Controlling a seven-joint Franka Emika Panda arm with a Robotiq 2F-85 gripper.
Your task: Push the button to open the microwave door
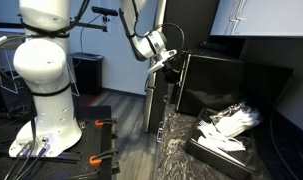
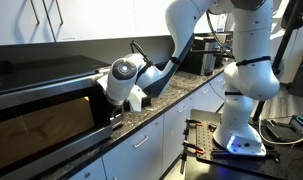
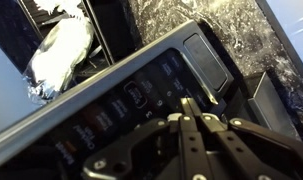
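Observation:
The black microwave stands on the counter, and its glossy door (image 1: 236, 85) (image 2: 41, 125) is closed in both exterior views. My gripper (image 1: 171, 60) (image 2: 118, 114) is at the control panel beside the door. In the wrist view the gripper (image 3: 187, 101) is shut with nothing between its fingers. Its tips rest against or just off the dark control panel (image 3: 111, 110). They sit at the lower-left corner of a large rectangular button (image 3: 206, 60). Smaller round and lettered keys run along the panel to the left.
A low black tray of white plastic cutlery (image 1: 226, 130) lies on the speckled granite counter (image 1: 176, 150) in front of the microwave. The robot's white base (image 1: 46, 90) stands on a black platform beside the counter, with red-handled tools (image 1: 101, 125) at its foot.

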